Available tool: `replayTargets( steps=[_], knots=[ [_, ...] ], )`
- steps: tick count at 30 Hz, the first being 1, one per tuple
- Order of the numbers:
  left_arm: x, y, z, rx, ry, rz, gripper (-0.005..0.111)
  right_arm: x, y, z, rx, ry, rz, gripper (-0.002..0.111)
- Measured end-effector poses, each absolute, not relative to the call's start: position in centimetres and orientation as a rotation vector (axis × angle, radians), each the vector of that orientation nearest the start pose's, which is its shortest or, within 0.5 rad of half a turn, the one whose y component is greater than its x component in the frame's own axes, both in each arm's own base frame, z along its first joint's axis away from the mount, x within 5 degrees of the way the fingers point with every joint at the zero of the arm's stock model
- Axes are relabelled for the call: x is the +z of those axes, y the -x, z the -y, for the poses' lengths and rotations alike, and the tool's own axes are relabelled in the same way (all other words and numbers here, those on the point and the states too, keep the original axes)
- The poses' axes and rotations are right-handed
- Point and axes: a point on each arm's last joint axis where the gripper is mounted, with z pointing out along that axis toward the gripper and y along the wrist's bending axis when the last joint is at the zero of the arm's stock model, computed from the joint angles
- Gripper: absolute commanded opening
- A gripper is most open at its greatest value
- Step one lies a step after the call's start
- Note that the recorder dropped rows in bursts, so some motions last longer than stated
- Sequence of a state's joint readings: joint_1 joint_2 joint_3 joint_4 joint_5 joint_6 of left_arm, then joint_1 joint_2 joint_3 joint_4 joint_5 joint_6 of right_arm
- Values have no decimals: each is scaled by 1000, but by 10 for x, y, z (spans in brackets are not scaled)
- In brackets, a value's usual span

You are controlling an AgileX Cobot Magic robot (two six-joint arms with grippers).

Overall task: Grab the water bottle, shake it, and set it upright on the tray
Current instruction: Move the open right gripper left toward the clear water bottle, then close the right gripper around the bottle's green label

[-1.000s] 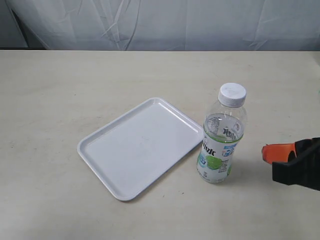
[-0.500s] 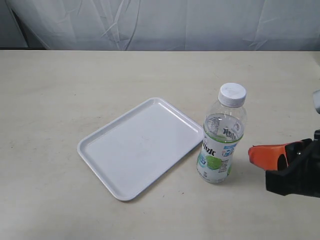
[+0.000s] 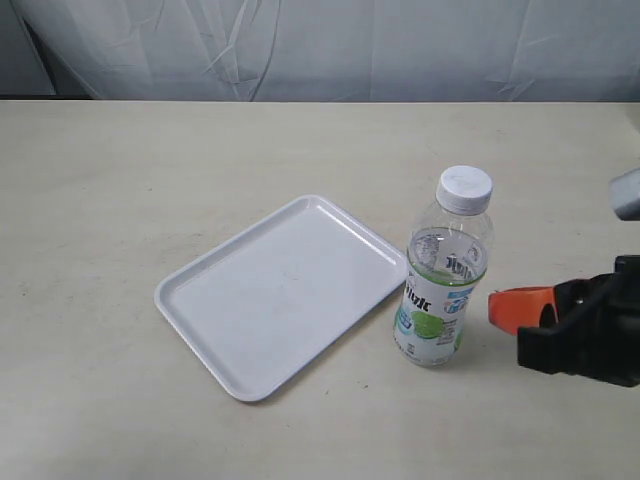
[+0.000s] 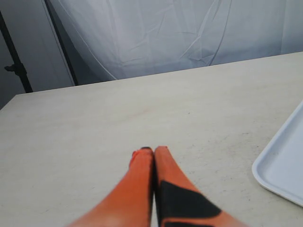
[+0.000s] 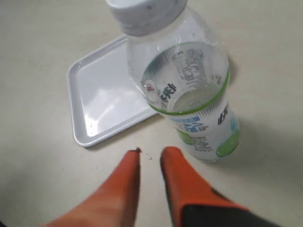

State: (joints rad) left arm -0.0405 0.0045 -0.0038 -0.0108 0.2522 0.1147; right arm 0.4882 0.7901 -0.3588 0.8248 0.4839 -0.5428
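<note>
The water bottle (image 3: 445, 270) stands upright on the table just right of the tray (image 3: 280, 292), clear with a white cap and a green and blue label. In the right wrist view the water bottle (image 5: 189, 90) rises close ahead and the tray (image 5: 102, 101) lies behind it. My right gripper (image 3: 497, 308) is well above the table a short way right of the bottle, apart from it. Its orange fingers (image 5: 180, 177) stand slightly parted around nothing, so the right gripper (image 5: 150, 153) is open. My left gripper (image 4: 151, 150) has its jaws pressed together over bare table.
A white cloth backdrop (image 3: 320, 45) hangs behind the table's far edge. A corner of the tray (image 4: 284, 165) shows in the left wrist view. The left arm is outside the exterior view.
My right gripper has moved left above the table toward the bottle, closing most of the gap. The bottle and the tray have not moved.
</note>
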Motion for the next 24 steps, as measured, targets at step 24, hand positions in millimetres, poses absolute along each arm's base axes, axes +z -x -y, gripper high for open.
replayTargets(
  steps=[24],
  knots=[
    [191, -55, 2, 44, -128, -1732, 0, 204, -139, -104, 644, 573, -2318, 104]
  ],
)
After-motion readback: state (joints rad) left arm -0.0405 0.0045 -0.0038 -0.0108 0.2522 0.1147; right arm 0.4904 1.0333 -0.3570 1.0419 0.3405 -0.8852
